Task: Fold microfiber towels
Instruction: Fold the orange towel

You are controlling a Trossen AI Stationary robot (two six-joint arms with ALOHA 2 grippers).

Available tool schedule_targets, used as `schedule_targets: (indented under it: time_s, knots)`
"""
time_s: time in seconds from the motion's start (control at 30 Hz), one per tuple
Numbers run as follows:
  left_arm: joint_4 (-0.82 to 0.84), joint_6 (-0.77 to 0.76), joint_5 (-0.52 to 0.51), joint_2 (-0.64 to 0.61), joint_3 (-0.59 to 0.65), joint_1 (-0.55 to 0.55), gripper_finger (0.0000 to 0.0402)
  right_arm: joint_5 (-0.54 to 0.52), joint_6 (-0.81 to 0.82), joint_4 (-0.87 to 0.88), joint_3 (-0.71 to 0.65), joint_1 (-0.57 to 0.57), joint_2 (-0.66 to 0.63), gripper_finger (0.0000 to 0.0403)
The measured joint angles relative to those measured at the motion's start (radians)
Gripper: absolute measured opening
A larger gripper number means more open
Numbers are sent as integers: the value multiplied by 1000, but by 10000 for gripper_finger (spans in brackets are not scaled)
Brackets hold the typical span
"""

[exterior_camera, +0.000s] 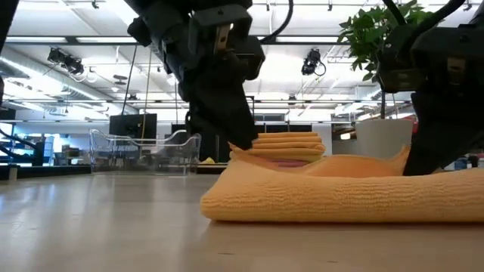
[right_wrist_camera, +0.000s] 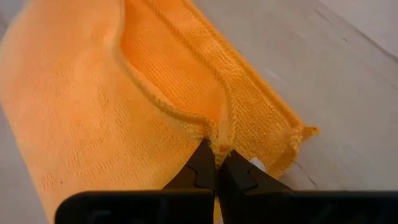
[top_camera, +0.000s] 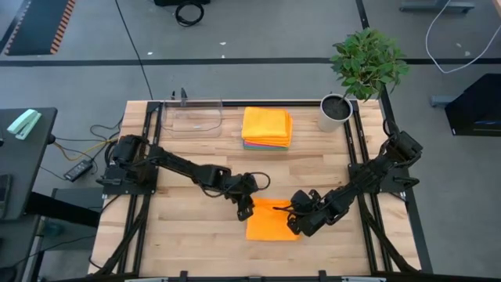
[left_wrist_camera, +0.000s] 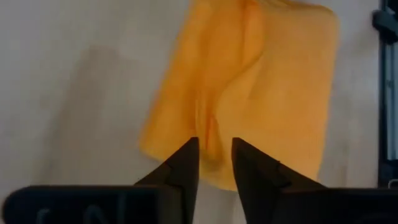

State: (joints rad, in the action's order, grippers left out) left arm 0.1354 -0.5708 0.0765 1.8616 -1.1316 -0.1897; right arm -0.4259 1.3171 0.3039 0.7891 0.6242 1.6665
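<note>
1. The orange towel (top_camera: pixel 272 220) lies folded on the table (top_camera: pixel 180 227), front centre, between my two grippers.
2. My right gripper (right_wrist_camera: pixel 217 163) is clamped on the towel's hem. My left gripper (left_wrist_camera: pixel 215 163) stands slightly apart over its edge, gripping nothing.
3. I judge the cloth light, soft and limp; it sags where unsupported. Take hold at corners or hems.
4. The folded stack (top_camera: pixel 267 128) sits well behind.
5. No legible writing or labels.

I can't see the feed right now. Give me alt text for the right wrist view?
The right gripper is shut on the hemmed edge of an orange towel, pinching it where the top layer curls over a fold. The towel lies on the pale wooden table, which shows bare beside it.
</note>
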Motion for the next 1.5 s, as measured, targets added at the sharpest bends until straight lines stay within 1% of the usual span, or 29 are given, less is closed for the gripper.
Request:
schedule_targets:
  time_s: [0.17, 0.27, 0.37, 0.43, 0.5, 0.63, 0.73, 0.77, 0.8, 0.97, 1.13, 1.27, 1.33, 1.43, 1.5]
  knots:
    - [90, 35, -50, -65, 0, 46, 142, -55, 31, 1, 0, 7, 0, 5]
    - [73, 114, -56, -78, -1, 50, 160, -57, 44, 0, 0, 15, -5, 5]
    - [46, 152, -50, -62, -2, 52, 163, -73, 45, -1, 0, 24, -24, 5]
    - [47, 157, -43, -35, -1, 56, 153, -85, 49, -6, 2, 25, -32, 5]
    - [29, 157, -39, -1, 0, 59, 133, -92, 49, 8, 2, 24, -38, 5]
    - [-34, 159, -39, 56, 0, 61, 74, -90, 49, 8, 2, 20, -40, 5]
    - [-62, 160, -34, 76, -1, 67, 23, -83, 49, 13, 2, 20, -40, 5]
    - [-61, 167, -30, 78, -1, 68, 12, -82, 49, 11, 2, 20, -40, 5]
    - [-54, 180, -18, 78, 0, 69, 9, -82, 49, 12, 2, 19, -41, 5]
    - [-61, 198, 0, 104, 0, 56, 17, -95, 74, 17, 2, 18, -41, 5]
    - [-85, 201, 34, 133, -2, 38, 6, -102, 88, 22, 2, 18, -41, 5]
    - [-73, 216, 30, 132, -2, 34, 17, -121, 107, 21, 1, 18, -44, 5]
    - [-69, 217, 27, 132, -2, 36, 17, -138, 102, 19, 1, 18, -57, 5]
    - [-64, 217, 28, 132, -2, 41, 7, -177, 71, 22, 0, 20, -102, 5]
    - [-63, 222, 27, 132, -2, 41, 7, -195, 67, 56, 1, 17, -136, 5]
